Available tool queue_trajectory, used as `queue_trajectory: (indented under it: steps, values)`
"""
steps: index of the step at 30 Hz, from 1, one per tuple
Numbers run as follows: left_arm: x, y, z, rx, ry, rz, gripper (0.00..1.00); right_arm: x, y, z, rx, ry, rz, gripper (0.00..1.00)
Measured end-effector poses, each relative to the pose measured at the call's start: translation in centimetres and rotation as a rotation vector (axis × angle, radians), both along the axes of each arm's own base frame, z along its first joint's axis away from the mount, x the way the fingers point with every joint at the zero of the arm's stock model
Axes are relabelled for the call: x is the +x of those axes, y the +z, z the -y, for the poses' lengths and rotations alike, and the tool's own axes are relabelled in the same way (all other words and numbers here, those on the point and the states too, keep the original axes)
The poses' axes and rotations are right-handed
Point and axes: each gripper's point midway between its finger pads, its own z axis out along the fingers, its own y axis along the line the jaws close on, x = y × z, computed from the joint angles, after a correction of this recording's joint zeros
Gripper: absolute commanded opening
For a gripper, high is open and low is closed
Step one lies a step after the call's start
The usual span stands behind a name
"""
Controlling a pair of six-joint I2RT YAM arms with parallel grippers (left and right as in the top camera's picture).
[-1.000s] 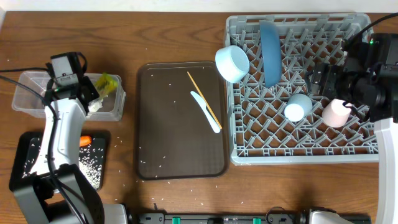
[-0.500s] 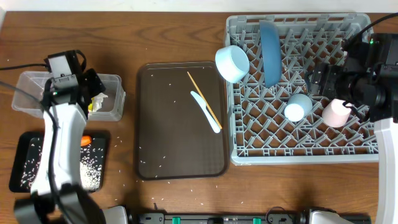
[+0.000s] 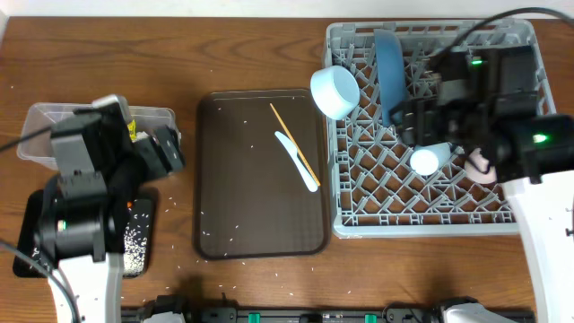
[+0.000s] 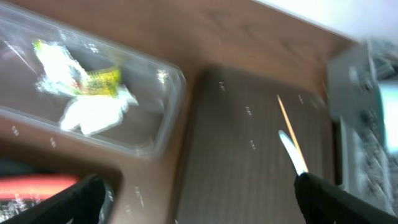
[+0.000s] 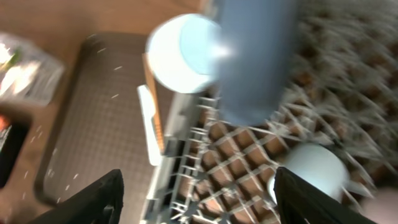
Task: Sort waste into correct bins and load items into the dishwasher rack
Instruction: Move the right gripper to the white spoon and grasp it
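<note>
The yellow-and-silver wrapper (image 4: pixel 93 78) and white napkin (image 4: pixel 93 115) lie in the clear tub (image 4: pixel 158 134). An orange carrot (image 4: pixel 37 185) rests on the black tray (image 3: pixel 142 242), with rice grains around it. My left gripper (image 4: pixel 205 211) hangs open and empty above the table between the tub and the brown tray. My right gripper (image 5: pixel 199 205) is open and empty over the left side of the dishwasher rack (image 3: pixel 430 211). The rack holds the dark-blue plate (image 3: pixel 390 76), light blue cup (image 3: pixel 429 157) and pink cup (image 3: pixel 478 168). The blue bowl (image 3: pixel 334 91) leans at its left rim.
On the dark brown serving tray (image 3: pixel 251 206) lie the wooden chopsticks (image 3: pixel 294 144), the light blue utensil (image 3: pixel 299 163) and scattered rice grains. Stray grains dot the wooden table near the front edge. The right arm covers part of the pink cup.
My left gripper opened, dropped the wrapper into the clear tub and drew back toward the brown tray. My right arm swung left across the rack, away from the pink cup.
</note>
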Motion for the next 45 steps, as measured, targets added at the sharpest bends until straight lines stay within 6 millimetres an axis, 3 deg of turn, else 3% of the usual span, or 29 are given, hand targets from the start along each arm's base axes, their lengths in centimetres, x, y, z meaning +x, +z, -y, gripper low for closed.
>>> queue_trajectory:
  steps: [6, 10, 14, 20, 25, 32, 35, 39, 45]
  values:
    - [-2.9, -1.3, 1.3, -0.036, -0.033, -0.095, 0.98, -1.2, -0.2, -6.0, -0.008, 0.197, 0.031, 0.53]
    - [-3.1, -1.4, 1.5, -0.044, -0.039, -0.109, 0.98, -1.4, -2.4, -9.8, -0.033, 0.301, -0.002, 0.43]
    - [-3.2, -1.5, 1.5, -0.047, -0.042, -0.111, 0.98, -1.0, -6.4, -13.1, -0.080, 0.369, -0.077, 0.36]
    - [-3.2, -1.5, 1.6, -0.050, -0.044, -0.111, 0.98, -0.8, -15.7, -16.7, -0.203, 0.496, -0.228, 0.31]
    - [-3.2, -1.5, 1.6, -0.050, -0.044, -0.111, 0.98, -1.9, -22.0, -17.7, -0.320, 0.575, -0.331, 0.30]
    - [-3.2, -1.5, 1.6, -0.050, -0.044, -0.111, 0.98, -2.0, -27.0, -17.0, -0.445, 0.577, -0.390, 0.28]
    - [-3.2, -1.5, 1.6, -0.050, -0.044, -0.111, 0.98, -1.5, -28.0, -16.6, -0.482, 0.562, -0.388, 0.30]
    - [-3.2, -1.5, 1.6, -0.050, -0.044, -0.110, 0.98, -0.2, -28.0, -16.3, -0.522, 0.520, -0.341, 0.35]
    - [-3.2, -1.5, 1.6, -0.050, -0.044, -0.111, 0.98, 0.2, -28.1, -15.8, -0.549, 0.495, -0.330, 0.38]
